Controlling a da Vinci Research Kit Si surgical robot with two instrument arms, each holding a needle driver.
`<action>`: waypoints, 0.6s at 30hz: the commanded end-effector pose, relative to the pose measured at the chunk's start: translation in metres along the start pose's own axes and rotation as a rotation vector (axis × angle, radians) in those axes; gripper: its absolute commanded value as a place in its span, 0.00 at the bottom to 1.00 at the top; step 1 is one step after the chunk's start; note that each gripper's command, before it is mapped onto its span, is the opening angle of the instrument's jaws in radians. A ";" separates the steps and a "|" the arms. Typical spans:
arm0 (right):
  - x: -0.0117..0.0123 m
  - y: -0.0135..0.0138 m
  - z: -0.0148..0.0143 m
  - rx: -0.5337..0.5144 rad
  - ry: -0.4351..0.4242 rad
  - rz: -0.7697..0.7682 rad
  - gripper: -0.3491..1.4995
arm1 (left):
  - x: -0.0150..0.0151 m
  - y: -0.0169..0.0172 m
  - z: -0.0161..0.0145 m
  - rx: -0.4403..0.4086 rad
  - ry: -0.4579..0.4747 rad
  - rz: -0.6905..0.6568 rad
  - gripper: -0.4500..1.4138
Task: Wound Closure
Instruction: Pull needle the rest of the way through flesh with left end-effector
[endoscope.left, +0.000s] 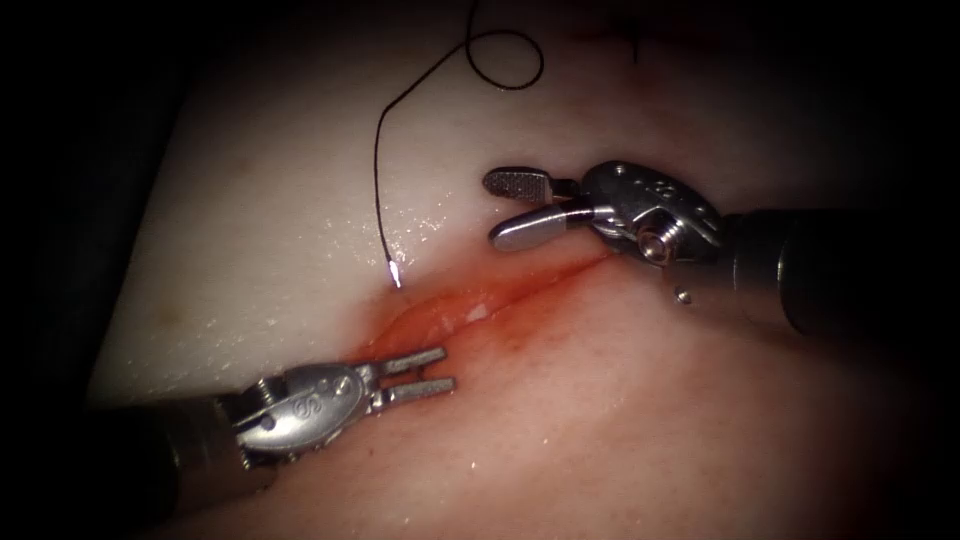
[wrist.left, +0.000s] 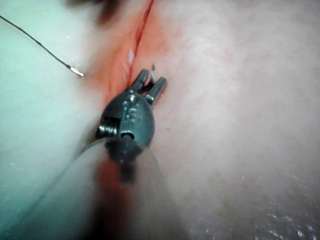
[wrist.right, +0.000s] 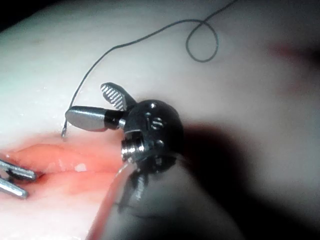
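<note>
Both tools had their jaws apart and held nothing. On the right, the right tool (endoscope.left: 518, 208) hung over the pale tissue (endoscope.left: 280, 240) just above the far end of the cut (endoscope.left: 480, 300), with its two jaws spread wide like a beak. Its own close view showed the same wide jaws (wrist.right: 102, 107), one flat and one with a bumpy face.

Down at the near end of the cut sat the left tool (endoscope.left: 428, 372). Its two thin jaws were a little apart, side by side, right at the red edge. Its own close view showed them the same way (wrist.left: 149, 86), with a small shiny tip (wrist.left: 153, 70) poking up between them; what that tip was could not be told.

Red fluid (endoscope.left: 450, 305) lay wet along the cut.

Dark thread (endoscope.left: 385, 150) lay on the tissue left of the cut. It made a loop far back and ran down to a bright end (endoscope.left: 394, 270) near the cut's left edge. That end looked like where the needle went into the tissue, but its curve could not be seen.
</note>
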 end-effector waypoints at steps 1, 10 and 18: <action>-0.0006 -0.0001 0.0010 0.012 -0.002 -0.002 0.60 | 0.0000 0.0001 0.0007 -0.013 0.001 -0.042 0.00; -0.0032 -0.0014 0.0012 0.042 -0.010 -0.026 0.55 | 0.0043 0.0011 -0.0003 -0.162 0.003 -0.433 0.00; -0.0035 -0.0019 0.0010 0.056 -0.029 -0.028 0.55 | 0.0065 0.0020 -0.0011 -0.247 0.028 -0.500 0.00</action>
